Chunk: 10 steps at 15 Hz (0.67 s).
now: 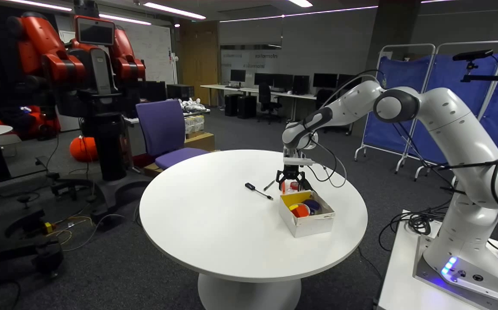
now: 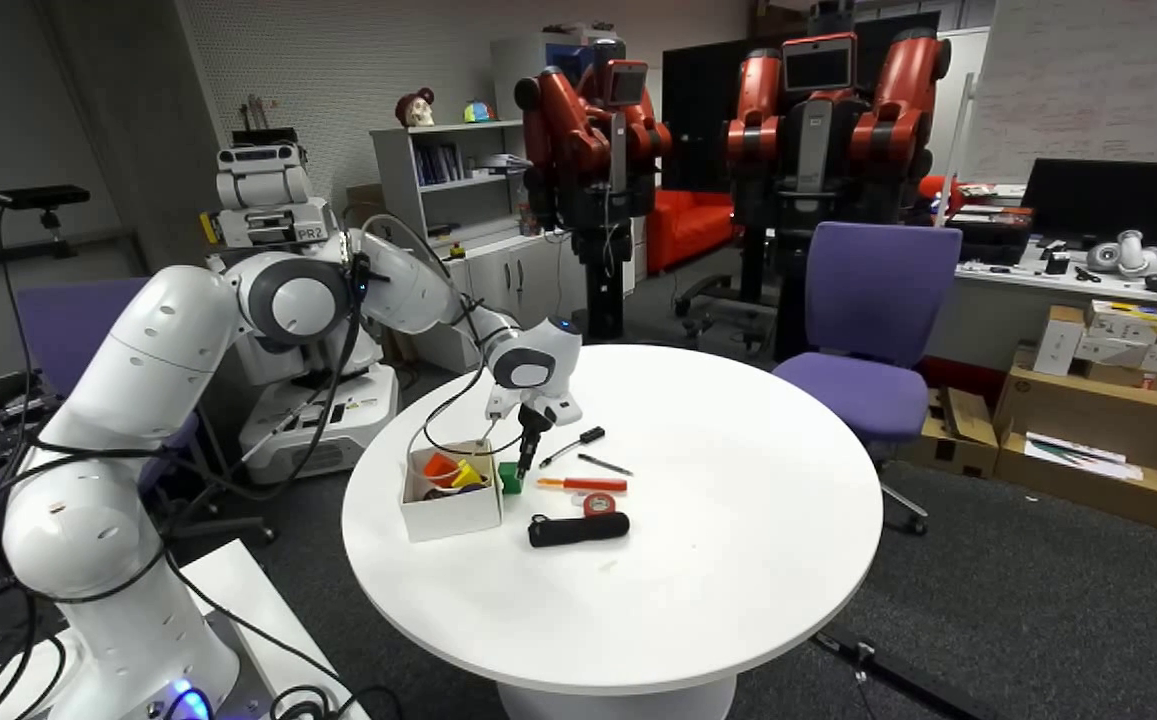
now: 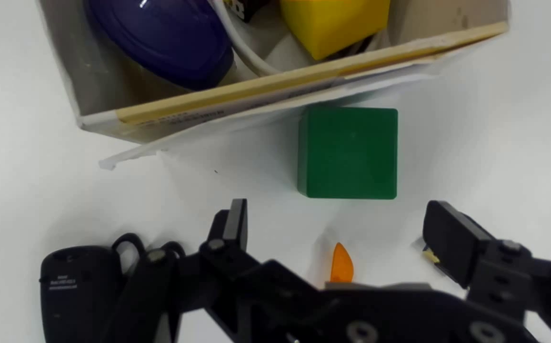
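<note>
My gripper [image 3: 338,202] stands open low over the table, its fingers [image 3: 451,228] wide apart with nothing held between them. Just ahead of the fingertips, a green block [image 3: 351,152] rests on the table close beside the white box [image 3: 275,90]. Under the gripper lies an orange-tipped tool [image 3: 342,264]; its red handle shows in an exterior view [image 2: 593,485], while the gripper body hides most of it in the wrist view. The box holds a dark blue rounded object [image 3: 170,38], a yellow block [image 3: 337,24] and a red-orange piece [image 2: 441,467].
Near the gripper are a black pouch [image 2: 578,529] and a roll of red tape [image 2: 599,504]. Farther off on the round white table [image 1: 197,215] lie a black cable adapter [image 1: 250,186] and a dark pen [image 2: 605,465]. A purple chair [image 2: 868,320] stands by the table.
</note>
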Each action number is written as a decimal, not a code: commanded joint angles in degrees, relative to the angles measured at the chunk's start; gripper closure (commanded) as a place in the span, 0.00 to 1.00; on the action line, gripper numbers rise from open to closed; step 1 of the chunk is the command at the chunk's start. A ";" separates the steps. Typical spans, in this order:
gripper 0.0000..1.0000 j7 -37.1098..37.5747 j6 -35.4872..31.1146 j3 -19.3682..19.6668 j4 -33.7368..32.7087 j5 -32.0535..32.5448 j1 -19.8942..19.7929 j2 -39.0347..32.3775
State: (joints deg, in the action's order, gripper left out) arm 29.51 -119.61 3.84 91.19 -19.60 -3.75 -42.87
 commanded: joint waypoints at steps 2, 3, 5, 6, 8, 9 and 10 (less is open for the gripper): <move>0.00 -0.91 2.33 -0.17 -3.66 -0.20 -0.36 -3.13; 0.00 -0.89 2.29 -0.14 -3.97 -0.08 -0.29 -3.64; 0.00 -0.88 2.38 -0.16 -4.27 -0.01 -0.20 -4.27; 0.00 -0.98 2.52 -0.30 -4.61 -0.12 -0.22 -4.59; 0.00 -1.12 2.86 -0.55 -4.83 -0.37 -0.32 -4.60; 0.00 -1.16 3.02 -0.70 -5.02 -0.50 -0.38 -4.67; 0.00 -1.22 3.35 -0.85 -5.15 -0.59 -0.44 -4.66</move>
State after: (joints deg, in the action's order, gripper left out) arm 29.48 -119.37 3.58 88.28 -19.55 -3.62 -47.23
